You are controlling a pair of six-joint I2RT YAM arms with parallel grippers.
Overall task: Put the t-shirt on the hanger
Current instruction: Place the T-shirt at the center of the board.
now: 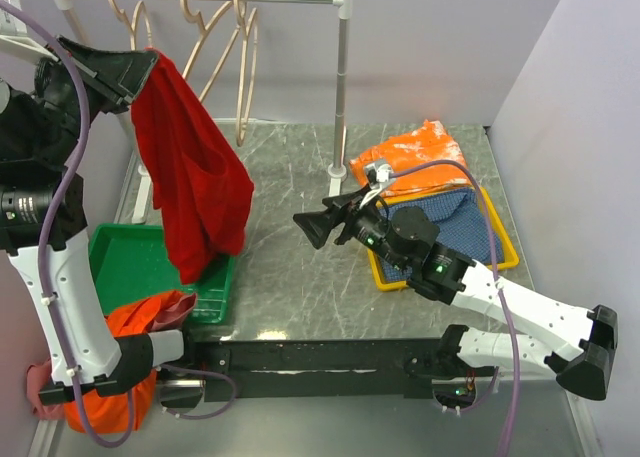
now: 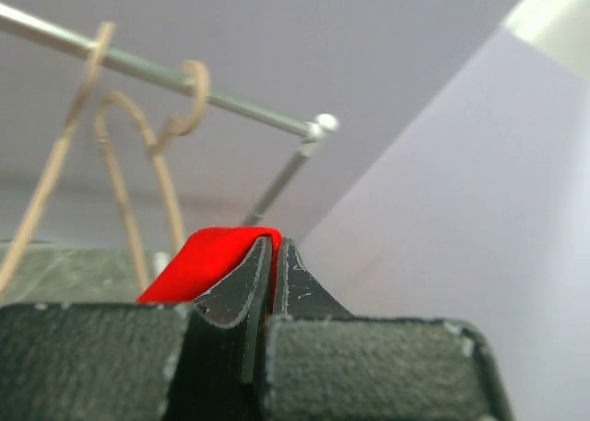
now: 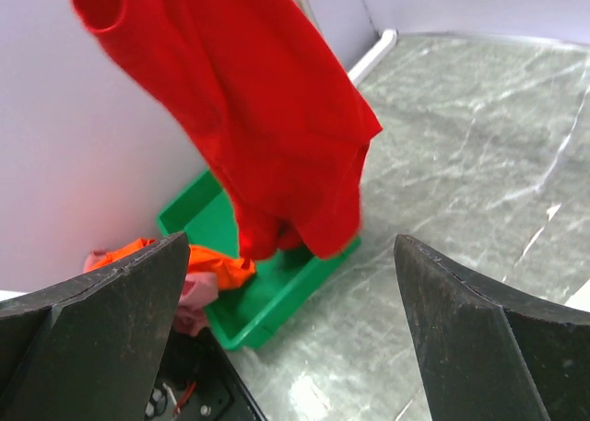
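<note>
The red t-shirt [image 1: 195, 177] hangs in the air at the left, its lower end dangling over a green tray. My left gripper [image 1: 150, 62] is raised high and shut on its top edge. In the left wrist view the jaws [image 2: 274, 246] are pressed together with a fold of the t-shirt [image 2: 207, 255] between them. Three pale wooden hangers hang on the rail behind; the nearest hanger [image 1: 135, 22] is just beside the left gripper, and two hangers [image 2: 129, 163] show in the left wrist view. My right gripper [image 1: 310, 227] is open and empty, well above the table, facing the t-shirt [image 3: 258, 99].
The green tray [image 1: 140, 267] sits at the left edge, with orange and pink garments [image 1: 130, 322] heaped at its near corner. A yellow tray [image 1: 505, 247] holds a blue cloth [image 1: 440, 217] at the right, an orange garment [image 1: 420, 152] behind it. The rack's post [image 1: 342, 87] stands mid-back.
</note>
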